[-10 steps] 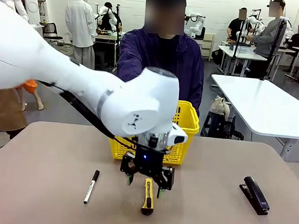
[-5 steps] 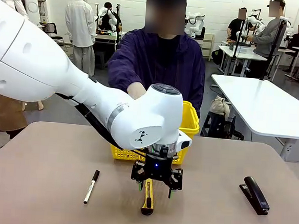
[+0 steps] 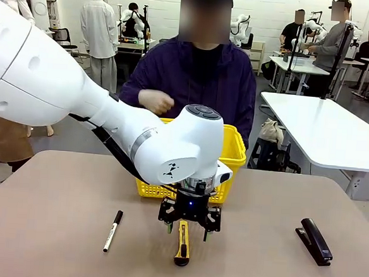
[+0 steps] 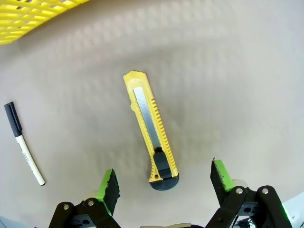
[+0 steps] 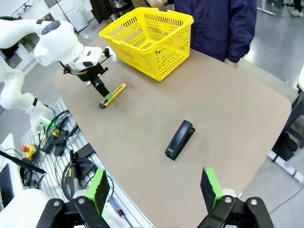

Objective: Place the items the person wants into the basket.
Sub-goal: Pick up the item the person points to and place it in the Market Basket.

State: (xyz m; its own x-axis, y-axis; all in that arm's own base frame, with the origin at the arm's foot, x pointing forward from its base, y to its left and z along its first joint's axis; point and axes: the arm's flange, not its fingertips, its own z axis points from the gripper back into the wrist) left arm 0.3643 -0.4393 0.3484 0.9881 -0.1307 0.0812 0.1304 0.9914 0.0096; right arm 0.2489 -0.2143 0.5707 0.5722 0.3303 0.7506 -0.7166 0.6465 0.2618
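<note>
A yellow-and-black utility knife point(image 3: 183, 243) lies flat on the table in front of the yellow basket point(image 3: 234, 151). My left gripper point(image 3: 187, 232) hangs just above it, open, with one green-padded finger on each side of its black end. In the left wrist view the knife point(image 4: 151, 126) runs away from the open left gripper point(image 4: 164, 173) towards the basket's corner point(image 4: 28, 19). My right gripper point(image 5: 155, 182) is open and holds nothing, high above the table's near right. From there the basket point(image 5: 147, 28) and the knife point(image 5: 113, 95) are far off. The person's fist point(image 3: 155, 101) is raised behind the basket.
A white marker with a black cap point(image 3: 112, 230) lies left of the knife, and again in the left wrist view point(image 4: 23, 145). A black stapler point(image 3: 315, 240) lies at the table's right, with bare tabletop around it point(image 5: 179, 139).
My left gripper has shifted right, then settled over the knife's upper end. The person's hand has drawn back from the basket and risen to chest height.
</note>
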